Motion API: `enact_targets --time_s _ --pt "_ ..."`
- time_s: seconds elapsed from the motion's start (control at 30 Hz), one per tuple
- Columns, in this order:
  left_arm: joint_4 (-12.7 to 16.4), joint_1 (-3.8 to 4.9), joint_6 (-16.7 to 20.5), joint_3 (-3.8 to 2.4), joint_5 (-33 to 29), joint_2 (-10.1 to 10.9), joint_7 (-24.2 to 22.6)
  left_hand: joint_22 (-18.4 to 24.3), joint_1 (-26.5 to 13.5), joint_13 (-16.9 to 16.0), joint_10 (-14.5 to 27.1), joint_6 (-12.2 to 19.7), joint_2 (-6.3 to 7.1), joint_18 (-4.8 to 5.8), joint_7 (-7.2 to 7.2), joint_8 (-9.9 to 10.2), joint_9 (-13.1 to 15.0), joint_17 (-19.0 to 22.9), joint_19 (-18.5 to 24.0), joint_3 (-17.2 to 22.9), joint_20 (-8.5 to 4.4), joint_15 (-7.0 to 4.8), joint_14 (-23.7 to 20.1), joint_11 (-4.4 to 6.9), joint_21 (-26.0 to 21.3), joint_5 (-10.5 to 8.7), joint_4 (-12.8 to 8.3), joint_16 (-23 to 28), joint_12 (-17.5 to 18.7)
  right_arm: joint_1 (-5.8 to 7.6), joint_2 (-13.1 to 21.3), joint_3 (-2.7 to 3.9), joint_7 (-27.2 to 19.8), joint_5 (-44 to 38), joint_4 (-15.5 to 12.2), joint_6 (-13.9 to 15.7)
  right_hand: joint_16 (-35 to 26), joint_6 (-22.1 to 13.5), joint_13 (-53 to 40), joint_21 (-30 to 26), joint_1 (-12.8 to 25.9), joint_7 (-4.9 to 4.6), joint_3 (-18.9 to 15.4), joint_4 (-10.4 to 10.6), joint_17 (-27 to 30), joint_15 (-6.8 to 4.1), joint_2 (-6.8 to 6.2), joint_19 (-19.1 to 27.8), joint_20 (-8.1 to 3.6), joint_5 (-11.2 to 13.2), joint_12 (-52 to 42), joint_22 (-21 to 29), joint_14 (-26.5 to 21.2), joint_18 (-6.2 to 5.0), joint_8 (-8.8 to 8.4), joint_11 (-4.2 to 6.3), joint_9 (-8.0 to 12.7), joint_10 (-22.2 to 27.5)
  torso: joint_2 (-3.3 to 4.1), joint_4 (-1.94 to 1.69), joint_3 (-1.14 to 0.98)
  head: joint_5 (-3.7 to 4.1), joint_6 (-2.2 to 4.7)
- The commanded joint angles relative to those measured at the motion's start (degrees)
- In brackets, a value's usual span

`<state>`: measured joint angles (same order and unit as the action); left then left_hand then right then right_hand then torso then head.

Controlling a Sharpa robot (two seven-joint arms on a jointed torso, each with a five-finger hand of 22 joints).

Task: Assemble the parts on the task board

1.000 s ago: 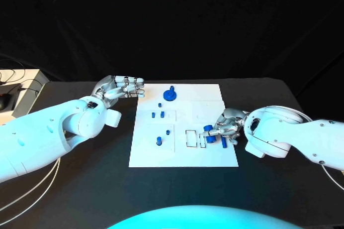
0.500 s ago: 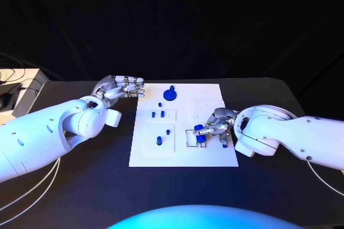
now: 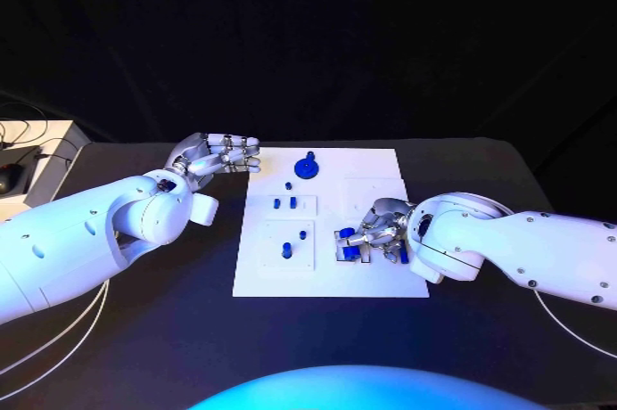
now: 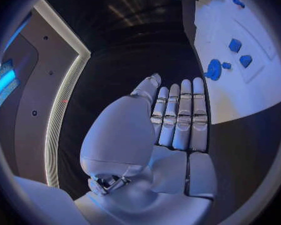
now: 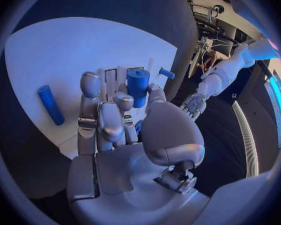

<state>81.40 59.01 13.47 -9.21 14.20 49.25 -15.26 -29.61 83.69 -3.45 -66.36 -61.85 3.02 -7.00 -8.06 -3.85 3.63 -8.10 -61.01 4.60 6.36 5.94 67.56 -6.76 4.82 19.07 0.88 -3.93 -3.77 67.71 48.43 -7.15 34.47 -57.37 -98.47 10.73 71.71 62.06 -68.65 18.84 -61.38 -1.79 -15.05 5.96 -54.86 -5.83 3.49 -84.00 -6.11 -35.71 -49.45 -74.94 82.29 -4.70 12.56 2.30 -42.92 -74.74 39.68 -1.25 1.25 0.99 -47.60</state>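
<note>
One blue cylinder (image 5: 138, 86) sits pinched in the right hand (image 3: 375, 234) fingertips, over the task board (image 3: 373, 285) toward its 4 o'clock edge. Farther off, at 10 o'clock, the left hand (image 3: 218, 155) hovers with fingers nearly straight, holding nothing.

The left arm reaches in over the table's left side, its left hand (image 3: 218, 155) empty, fingers straight and held side by side. The right arm bends inward, its right hand (image 3: 375, 231) pinching a blue cylinder (image 5: 138, 86) between thumb and fingers.

A black table (image 3: 154, 339) (cables at its edge) fronts dark walls.
</note>
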Motion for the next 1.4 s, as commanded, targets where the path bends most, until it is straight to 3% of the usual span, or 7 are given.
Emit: enact_targets --time_s 0.03,0.8,1.07,1.17,1.27,1.33,1.4 --pt "0.18 0.00 -0.59 -0.04 -0.34 0.03 -0.29 0.05 0.20 0.09 -0.02 0.15 0.22 0.76 -0.13 0.30 -0.01 -0.06 -0.32 -0.04 0.13 -0.30 -0.19 -0.09 -0.18 0.20 0.27 0.01 0.34 -0.14 -0.16 -0.01 0.13 -0.57 0.12 -0.70 -0.07 0.35 0.00 -0.07 0.15 0.06 2.78 -2.87 -0.08 0.01 0.63 -0.27 -0.40 0.23 0.24 -2.17 0.41 0.64 0.38 0.21 -0.06 0.10 0.02 0.12 -0.04 -0.17 -0.06" --pt "0.25 0.00 -0.69 -0.04 -0.37 0.22 -0.06 0.36 0.13 0.08 -0.01 0.13 0.24 0.78 -0.15 0.29 -0.01 -0.09 -0.36 -0.07 0.16 -0.28 -0.23 -0.09 -0.19 0.21 0.52 0.01 0.34 -0.34 -1.64 -0.06 0.88 -2.14 2.06 0.22 0.08 0.32 0.00 0.58 0.67 0.02 2.46 -2.38 -0.30 0.04 0.57 -0.35 -0.37 2.41 0.12 -2.32 0.41 0.64 0.53 0.17 -0.21 0.07 0.03 0.02 -0.02 -0.16 -0.12" --pt "0.29 0.00 -0.72 -0.04 -0.40 0.29 0.09 0.44 0.06 0.08 0.05 0.17 0.25 0.78 -0.17 0.30 -0.02 -0.09 -0.37 -0.11 0.17 -0.27 -0.25 -0.12 -0.21 0.19 0.63 0.02 0.35 -0.43 -1.81 -0.09 0.71 -2.18 2.20 -0.08 0.08 0.31 -0.01 0.57 1.84 -0.03 1.61 -1.50 -0.31 0.11 -0.27 -0.32 -0.31 9.37 0.06 -2.31 0.39 0.60 0.58 0.09 -0.27 0.10 0.02 0.04 -0.02 -0.27 -0.27" --pt "0.30 0.00 -0.69 -0.04 -0.41 0.31 0.12 0.44 0.06 0.08 0.05 0.17 0.25 0.78 -0.17 0.30 -0.02 -0.09 -0.37 -0.11 0.17 -0.27 -0.25 -0.12 -0.21 0.19 0.63 0.02 0.35 -0.49 -1.79 -0.10 0.58 -2.19 2.20 0.35 0.09 0.28 0.02 0.66 3.28 -0.06 1.15 -0.26 -0.34 0.13 -1.41 -0.32 -0.28 16.35 0.08 -2.33 0.40 0.59 0.54 0.02 -0.24 0.13 0.03 0.03 -0.05 -0.28 -0.25" --pt "0.29 0.00 -0.62 -0.04 -0.41 0.32 0.12 0.44 0.06 0.08 0.05 0.17 0.25 0.78 -0.17 0.30 -0.02 -0.09 -0.37 -0.11 0.17 -0.27 -0.25 -0.12 -0.21 0.19 0.63 0.02 0.35 -0.54 -1.74 -0.11 0.42 -2.11 2.14 0.88 0.08 0.28 0.09 0.65 4.51 -0.03 2.87 2.32 -0.35 0.12 -3.37 -0.32 -0.22 20.70 0.08 -2.33 0.41 0.55 0.50 -0.11 -0.18 0.16 0.01 0.04 -0.06 -0.28 -0.23" --pt "0.29 0.00 -0.61 -0.04 -0.41 0.33 0.13 0.55 0.10 0.09 0.09 0.20 0.28 0.77 -0.20 0.30 -0.02 -0.09 -0.38 -0.14 0.19 -0.25 -0.30 -0.13 -0.23 0.19 0.67 0.03 0.35 -0.57 -1.69 -0.11 0.32 -2.08 2.08 1.12 0.14 0.29 0.11 0.89 5.15 -0.08 3.92 3.87 -0.44 0.17 -4.52 -0.36 -0.22 22.53 0.03 -2.39 0.41 0.55 0.50 -0.03 -0.16 0.14 0.02 0.04 -0.06 -0.28 -0.26" --pt "0.28 0.00 -0.60 -0.04 -0.41 0.33 0.14 0.63 0.15 0.09 0.15 0.22 0.30 0.78 -0.21 0.29 -0.01 -0.08 -0.35 -0.14 0.21 -0.22 -0.38 -0.16 -0.27 0.20 0.68 0.05 0.35 -0.60 -1.62 -0.11 0.20 -2.11 1.99 1.42 0.12 0.28 0.16 0.87 5.32 -0.07 4.81 4.93 -0.43 0.17 -5.30 -0.35 -0.21 22.85 0.08 -2.38 0.41 0.53 0.53 -0.04 -0.16 0.19 0.02 0.04 -0.07 -0.28 -0.26"
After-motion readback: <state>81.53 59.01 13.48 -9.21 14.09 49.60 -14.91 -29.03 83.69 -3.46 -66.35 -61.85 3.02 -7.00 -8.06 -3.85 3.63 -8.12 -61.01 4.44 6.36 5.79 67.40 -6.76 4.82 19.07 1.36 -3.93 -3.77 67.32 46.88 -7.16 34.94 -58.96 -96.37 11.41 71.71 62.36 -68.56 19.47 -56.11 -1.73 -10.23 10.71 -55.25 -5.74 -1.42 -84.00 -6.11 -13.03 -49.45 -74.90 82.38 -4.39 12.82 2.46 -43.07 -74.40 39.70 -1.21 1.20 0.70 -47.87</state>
